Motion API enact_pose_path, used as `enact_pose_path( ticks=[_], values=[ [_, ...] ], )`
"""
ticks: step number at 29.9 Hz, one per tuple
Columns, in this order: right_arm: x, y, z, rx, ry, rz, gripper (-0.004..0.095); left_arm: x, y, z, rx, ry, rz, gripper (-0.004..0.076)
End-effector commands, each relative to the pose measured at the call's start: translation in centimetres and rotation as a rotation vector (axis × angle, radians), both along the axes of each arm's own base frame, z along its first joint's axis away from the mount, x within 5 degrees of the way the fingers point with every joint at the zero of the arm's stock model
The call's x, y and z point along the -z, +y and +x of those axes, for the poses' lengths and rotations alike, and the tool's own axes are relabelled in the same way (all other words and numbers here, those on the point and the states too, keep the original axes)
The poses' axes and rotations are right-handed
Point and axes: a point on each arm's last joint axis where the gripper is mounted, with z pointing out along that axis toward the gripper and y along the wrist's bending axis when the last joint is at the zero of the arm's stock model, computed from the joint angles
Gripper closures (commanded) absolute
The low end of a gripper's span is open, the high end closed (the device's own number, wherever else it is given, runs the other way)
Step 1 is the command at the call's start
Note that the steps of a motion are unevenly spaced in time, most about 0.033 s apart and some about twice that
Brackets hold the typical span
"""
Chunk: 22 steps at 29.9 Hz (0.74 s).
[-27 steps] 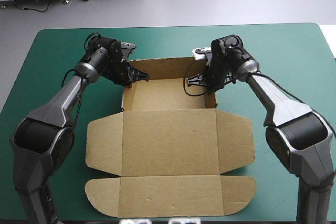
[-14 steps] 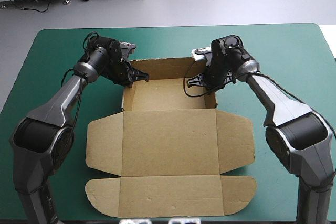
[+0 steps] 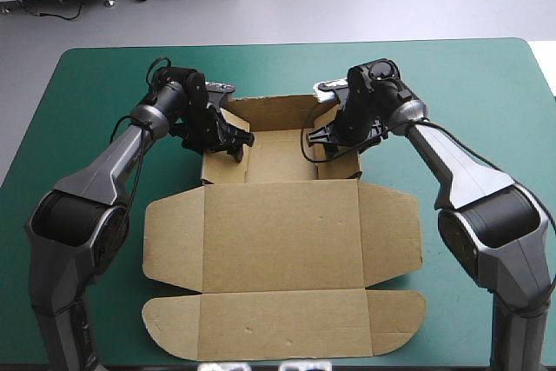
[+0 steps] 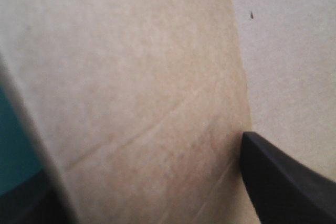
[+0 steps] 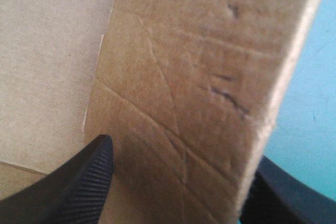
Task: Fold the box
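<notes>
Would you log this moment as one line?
box: far walls raised | left gripper: opening at box wall | right gripper: opening at box wall

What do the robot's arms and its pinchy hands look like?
The left arm and the right arm both have smooth silver-grey shells with chunky black joints. The left gripper and the right gripper are black all over. Their fingers are broad and curved like fins, and one shows fine ridges on its pad.
</notes>
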Motion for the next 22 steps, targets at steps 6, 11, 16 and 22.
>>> enact_pose_path(
  ticks=[6,11,16,22],
  values=[
    [-5.6,-1.3,-1.6,-0.012,-0.145,0.0,0.0291,-6.1,0.5,-1.5,0.0,-0.196,-0.038,0.0165],
    [-8.8,-2.0,-2.6,-0.03,-0.237,0.012,0.0292,-10.1,1.2,-2.7,0.002,-0.363,-0.067,0.0169],
    [-13.8,-3.0,-4.8,-0.058,-0.371,0.054,0.033,-15.5,2.1,-5.6,0.021,-0.548,-0.122,0.026],
    [-18.3,-4.5,-8.5,-0.074,-0.484,0.11,0.0723,-21.2,3.2,-10.7,0.11,-0.734,-0.204,0.0583]
  ],
)
